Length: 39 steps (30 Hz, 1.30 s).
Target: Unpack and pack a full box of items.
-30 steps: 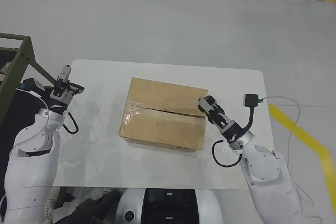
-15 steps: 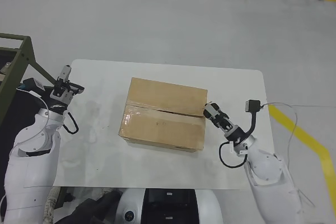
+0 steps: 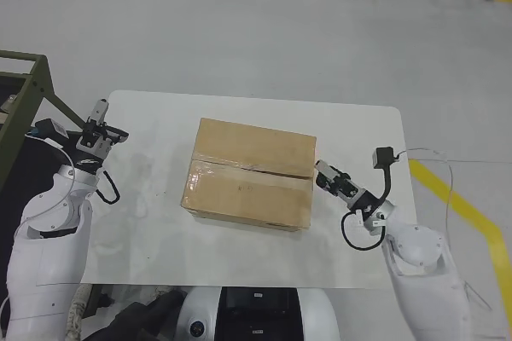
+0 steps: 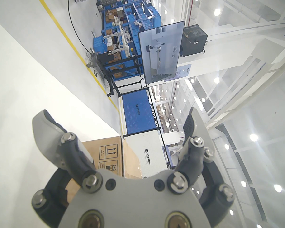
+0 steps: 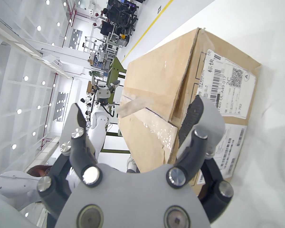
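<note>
the closed brown cardboard box sits in the middle of the white table. the right gripper, fingers spread, hangs at its right end beside the seam; it should probably pinch the loose clear tape strip low and squarely. the left gripper is spread, well apart.
</note>
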Each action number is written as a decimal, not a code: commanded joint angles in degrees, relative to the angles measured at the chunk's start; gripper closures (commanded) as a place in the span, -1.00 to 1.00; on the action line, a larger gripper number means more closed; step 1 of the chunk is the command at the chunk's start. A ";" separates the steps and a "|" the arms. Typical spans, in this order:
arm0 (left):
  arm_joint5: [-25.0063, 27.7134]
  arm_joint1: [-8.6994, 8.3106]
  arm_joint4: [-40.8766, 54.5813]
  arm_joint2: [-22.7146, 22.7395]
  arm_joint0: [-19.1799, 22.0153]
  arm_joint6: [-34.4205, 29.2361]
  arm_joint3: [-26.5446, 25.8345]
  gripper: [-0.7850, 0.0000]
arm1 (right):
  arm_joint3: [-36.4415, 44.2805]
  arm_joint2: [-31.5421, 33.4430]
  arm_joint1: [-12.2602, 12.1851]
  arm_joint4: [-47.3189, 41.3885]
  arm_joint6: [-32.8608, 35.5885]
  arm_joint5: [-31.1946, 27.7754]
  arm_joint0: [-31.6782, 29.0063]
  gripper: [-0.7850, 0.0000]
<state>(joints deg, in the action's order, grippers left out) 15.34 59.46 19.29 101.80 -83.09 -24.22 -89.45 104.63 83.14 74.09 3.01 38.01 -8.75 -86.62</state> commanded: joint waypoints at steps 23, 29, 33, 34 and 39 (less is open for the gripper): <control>0.00 0.00 0.00 0.00 0.00 0.00 0.00 -1.00 | 1.65 -0.82 -1.73 -0.02 9.55 17.15 7.45 -0.69; 0.00 0.00 0.00 0.00 0.00 0.00 0.00 -1.00 | 0.58 -1.30 -2.01 -1.20 10.45 20.06 8.90 -0.28; 0.00 0.00 0.00 0.00 0.00 0.00 0.00 -1.00 | 0.40 -1.71 -2.24 -1.20 10.86 21.14 9.29 0.03; 0.00 0.00 0.00 0.00 0.00 0.00 0.00 -1.00 | 0.48 -1.76 -2.30 -1.30 10.86 21.38 9.22 0.06; 0.00 0.00 0.00 0.00 0.00 0.00 0.00 -1.00 | 1.98 -2.01 -2.64 -0.94 10.95 22.07 8.10 0.07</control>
<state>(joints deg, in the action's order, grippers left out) 15.34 59.46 19.29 101.80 -83.09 -24.22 -89.45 106.30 81.16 71.51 1.97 48.95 13.19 -78.28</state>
